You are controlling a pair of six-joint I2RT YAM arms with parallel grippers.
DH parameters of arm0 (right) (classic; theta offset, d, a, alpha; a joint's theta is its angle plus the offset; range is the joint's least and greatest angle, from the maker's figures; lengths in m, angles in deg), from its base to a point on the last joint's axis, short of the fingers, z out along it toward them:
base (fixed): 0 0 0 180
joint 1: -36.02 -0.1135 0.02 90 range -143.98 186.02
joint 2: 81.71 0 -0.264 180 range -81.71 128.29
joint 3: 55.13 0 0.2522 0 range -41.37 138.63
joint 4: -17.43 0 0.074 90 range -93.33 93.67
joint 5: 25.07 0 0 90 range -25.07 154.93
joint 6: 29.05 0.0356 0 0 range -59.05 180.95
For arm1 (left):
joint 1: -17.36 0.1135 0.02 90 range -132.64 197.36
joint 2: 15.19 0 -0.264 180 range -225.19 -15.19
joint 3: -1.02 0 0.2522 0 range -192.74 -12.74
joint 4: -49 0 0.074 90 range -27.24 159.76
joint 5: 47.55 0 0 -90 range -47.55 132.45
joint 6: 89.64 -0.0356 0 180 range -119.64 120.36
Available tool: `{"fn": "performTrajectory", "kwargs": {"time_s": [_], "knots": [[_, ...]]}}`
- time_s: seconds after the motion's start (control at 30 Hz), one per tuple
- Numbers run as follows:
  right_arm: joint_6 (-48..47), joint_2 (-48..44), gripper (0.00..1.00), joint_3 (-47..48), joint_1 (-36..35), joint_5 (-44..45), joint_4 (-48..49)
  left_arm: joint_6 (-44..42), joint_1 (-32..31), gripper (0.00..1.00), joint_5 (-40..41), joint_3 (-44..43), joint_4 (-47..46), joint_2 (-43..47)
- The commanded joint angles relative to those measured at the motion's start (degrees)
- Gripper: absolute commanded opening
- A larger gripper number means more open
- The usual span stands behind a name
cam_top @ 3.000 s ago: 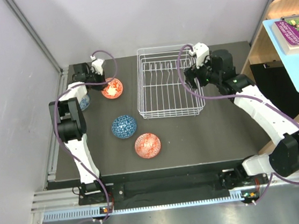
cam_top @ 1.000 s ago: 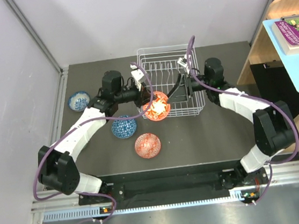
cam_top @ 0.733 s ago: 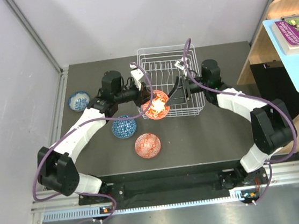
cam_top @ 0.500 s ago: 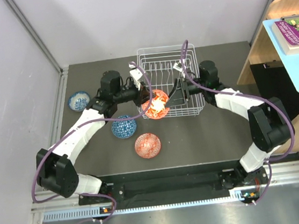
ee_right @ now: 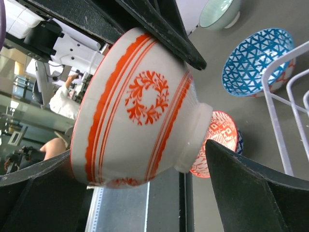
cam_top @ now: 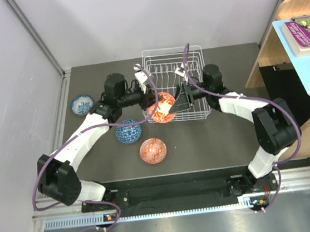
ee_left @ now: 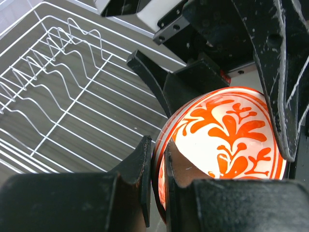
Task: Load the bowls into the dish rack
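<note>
The left jaws pinch the orange-red bowl (ee_left: 227,140) by its rim, between the wide-spread right jaws.

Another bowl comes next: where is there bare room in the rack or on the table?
Free: the far half of the rack, and the table right of it. Crowded: the rack's near-left corner, where left gripper and right gripper meet around the held bowl; blue bowl and orange bowl sit front-left of it.
</note>
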Motion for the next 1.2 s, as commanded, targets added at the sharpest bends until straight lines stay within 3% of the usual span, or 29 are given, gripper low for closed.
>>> {"fn": "performTrajectory", "kwargs": {"time_s": [0.0,0.63,1.17], "knots": [[1.7,0.1,0.96,2.1,-1.6,-2.0,5.2,0.7,-0.4,0.00,-1.9,-0.2,-5.4,2.2],[4.2,-0.6,0.89,2.5,-1.6,-2.5,7.9,-2.4,-2.8,0.00,-0.4,1.2,-4.3,1.6],[1.0,-1.3,0.83,1.6,-1.7,-1.2,5.1,-2.4,-2.9,0.00,2.1,0.5,-4.3,1.5]]}}
